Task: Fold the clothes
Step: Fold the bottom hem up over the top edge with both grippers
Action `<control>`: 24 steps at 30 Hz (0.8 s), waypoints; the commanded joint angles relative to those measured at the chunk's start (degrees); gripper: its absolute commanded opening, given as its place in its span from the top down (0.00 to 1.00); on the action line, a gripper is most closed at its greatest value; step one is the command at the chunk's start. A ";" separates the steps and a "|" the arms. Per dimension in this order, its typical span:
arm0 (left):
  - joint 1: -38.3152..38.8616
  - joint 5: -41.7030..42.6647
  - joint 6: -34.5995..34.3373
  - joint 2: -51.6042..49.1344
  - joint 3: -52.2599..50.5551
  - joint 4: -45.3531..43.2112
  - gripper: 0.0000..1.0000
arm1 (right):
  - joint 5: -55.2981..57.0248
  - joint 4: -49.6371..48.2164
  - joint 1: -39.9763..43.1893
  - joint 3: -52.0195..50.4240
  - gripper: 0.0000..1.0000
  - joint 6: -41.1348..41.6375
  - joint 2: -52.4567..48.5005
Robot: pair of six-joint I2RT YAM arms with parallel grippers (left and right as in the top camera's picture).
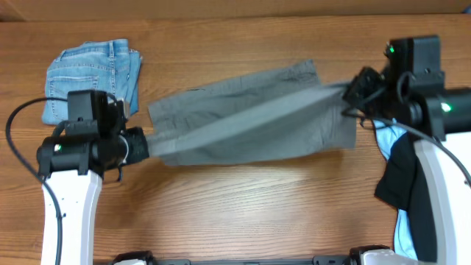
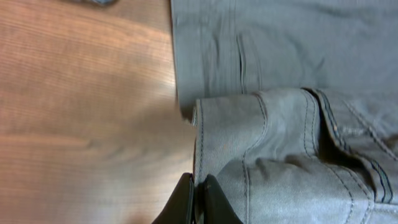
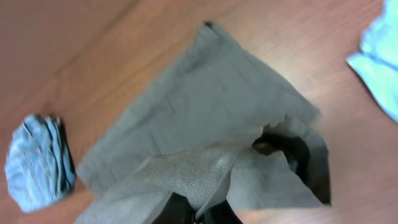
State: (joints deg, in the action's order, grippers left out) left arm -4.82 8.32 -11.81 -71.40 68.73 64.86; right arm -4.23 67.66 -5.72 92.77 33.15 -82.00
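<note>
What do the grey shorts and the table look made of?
Grey shorts: looks like woven cotton twill, matte; fine weave and double-stitched seams show in the wrist views. Table: wood or wood-look laminate, smooth, slight sheen; grain lines show, which one is unclear.

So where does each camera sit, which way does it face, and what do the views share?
Overhead: above the table, facing straight down on grey shorts stretched between left gripper and right gripper.
Left wrist: on the left arm, facing along its shut fingers onto the shorts' stitched edge.
Right wrist: on the right arm, facing past its fingers across the shorts toward folded denim.
Shared: overhead also shows that denim.
</note>
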 commanded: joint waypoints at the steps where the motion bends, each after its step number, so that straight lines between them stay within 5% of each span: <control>1: 0.35 -1.25 0.02 -3.74 0.81 -2.91 0.96 | 2.32 -3.41 0.33 0.17 0.96 -0.11 -4.20; 14: 0.37 -0.76 -1.86 -22.10 0.81 -20.92 0.95 | 5.03 -13.99 0.33 0.17 0.96 -0.11 -21.38; 16: 0.37 -0.66 -4.09 -23.87 0.81 -23.58 0.87 | 4.17 -17.18 0.33 0.17 0.96 -0.13 -22.71; 17: 0.37 -0.22 -4.92 -24.59 0.81 -24.92 0.75 | 4.17 -19.17 0.33 0.17 0.81 -0.13 -23.19; 19: 0.35 1.99 -5.14 -25.55 0.81 -27.41 0.35 | 4.22 -23.23 0.33 0.17 0.10 -1.64 -23.87; 22: 0.22 3.69 -5.09 -25.44 0.92 -28.04 0.00 | 4.15 -24.70 0.66 0.39 0.04 -4.35 -23.65; 24: -0.07 3.78 -4.39 -25.16 1.46 -26.53 0.00 | 4.17 -22.95 0.98 0.42 0.04 -6.60 -23.17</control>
State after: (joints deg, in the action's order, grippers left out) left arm -4.49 10.22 -15.75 -96.86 68.75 37.47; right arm -0.97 43.77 -5.58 92.62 30.20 -106.04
